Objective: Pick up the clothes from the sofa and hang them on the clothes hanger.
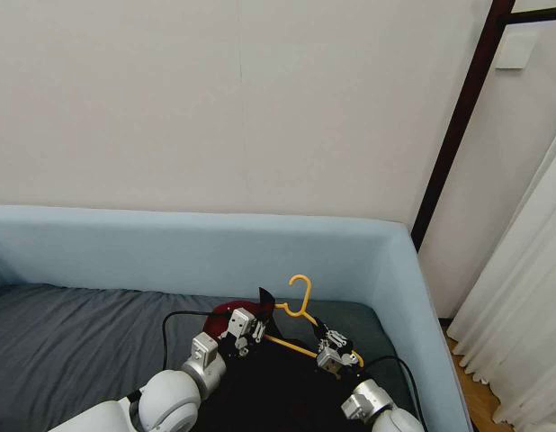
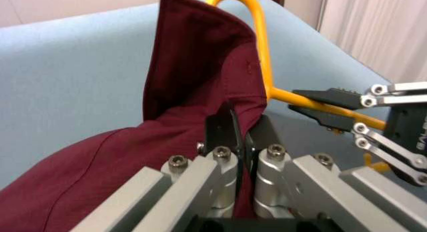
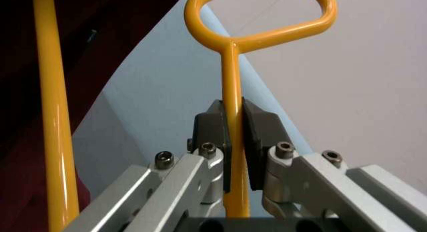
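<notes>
Shirt (image 2: 187,91), dark red, partway onto a yellow hanger (image 1: 300,297), both raised above the right end of a pale blue sofa (image 1: 170,247) with a grey seat. On the left, left gripper (image 1: 246,331), jaws clenched on a fold of cloth just below the collar; in the left wrist view, collar standing up against the hanger's hook. On the right, right gripper (image 1: 332,346), jaws pinched tight on the hanger's thin bar just under a rounded loop. Looks as though picking up from the sofa is done and hanging is under way: hook poking out past the collar, but fit of the shoulders over the hanger's arms impossible to tell, most of the cloth dark and bunched between the two robot arms. Probably left to do: seating the shirt squarely, then letting go. Room to move: open air above and toward the plain wall (image 1: 215,108); sofa back close behind; armrest (image 1: 399,297) just beside the right gripper; dark door frame (image 1: 458,135) and white curtain (image 1: 530,315) beyond it. Grippers near one another, joined by the hanger, so little slack between them.
</notes>
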